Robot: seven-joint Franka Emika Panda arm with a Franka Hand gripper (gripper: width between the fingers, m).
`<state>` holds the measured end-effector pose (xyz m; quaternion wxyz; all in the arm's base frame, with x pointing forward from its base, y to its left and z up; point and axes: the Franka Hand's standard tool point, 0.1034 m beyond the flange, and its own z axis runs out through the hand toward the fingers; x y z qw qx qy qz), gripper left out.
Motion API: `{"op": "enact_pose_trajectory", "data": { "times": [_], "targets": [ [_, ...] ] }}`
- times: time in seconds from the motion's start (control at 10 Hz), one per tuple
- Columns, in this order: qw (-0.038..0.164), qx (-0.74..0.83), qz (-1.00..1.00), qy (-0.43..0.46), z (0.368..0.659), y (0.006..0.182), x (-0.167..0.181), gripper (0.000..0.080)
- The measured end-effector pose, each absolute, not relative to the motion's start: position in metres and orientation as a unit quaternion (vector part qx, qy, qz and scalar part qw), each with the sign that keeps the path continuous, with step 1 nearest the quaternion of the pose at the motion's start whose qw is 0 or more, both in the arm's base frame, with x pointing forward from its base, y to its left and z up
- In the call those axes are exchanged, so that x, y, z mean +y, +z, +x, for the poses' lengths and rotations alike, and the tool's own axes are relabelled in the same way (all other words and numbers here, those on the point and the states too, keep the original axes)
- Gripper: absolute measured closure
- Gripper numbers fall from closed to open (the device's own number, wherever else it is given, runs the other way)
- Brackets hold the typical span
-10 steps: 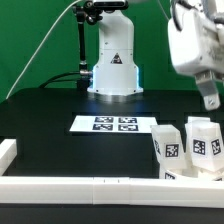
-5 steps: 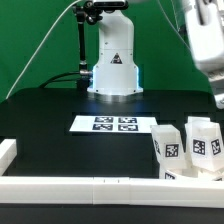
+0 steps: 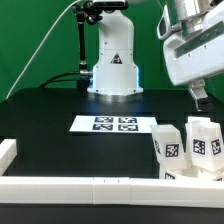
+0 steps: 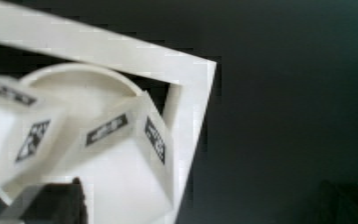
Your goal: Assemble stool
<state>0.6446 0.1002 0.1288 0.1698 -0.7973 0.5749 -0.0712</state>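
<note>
Lying at the centre of the exterior view, the marker board point(image 3: 116, 124) sits flat on the black table point(image 3: 50, 120). Lower right, the tagged white legs point(image 3: 190, 148) stand clustered inside the border rails point(image 3: 80, 183), the round seat point(image 4: 78, 85) showing among them in the wrist view. Upper right, the gripper point(image 3: 199, 99) hangs above them, apart; it is open.

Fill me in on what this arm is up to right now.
The gripper hangs in the air above the legs, holding nothing that shows. The legs stand grouped at the exterior view's right, against the border rail. In the wrist view the round seat lies under them in the rail's corner. The marker board lies mid-table. The legs look joined to the seat.
</note>
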Motion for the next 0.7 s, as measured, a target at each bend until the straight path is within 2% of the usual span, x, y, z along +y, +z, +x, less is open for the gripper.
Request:
{"op": "enact_pose_trajectory", "data": {
  "times": [0.1,0.2,0.3,0.7],
  "targets": [
    [0.157,0.517,-0.837,-0.082,0.6439,0.1283,0.1007,0.0151],
    [0.131,0.437,-0.885,-0.091,0.6419,0.1269,0.1031,0.0151],
    [0.118,0.373,-0.915,-0.096,0.6406,0.1258,0.1031,0.0151],
    [0.101,0.228,-0.962,-0.111,0.6408,0.1250,0.0978,0.0151]
  ]
}}
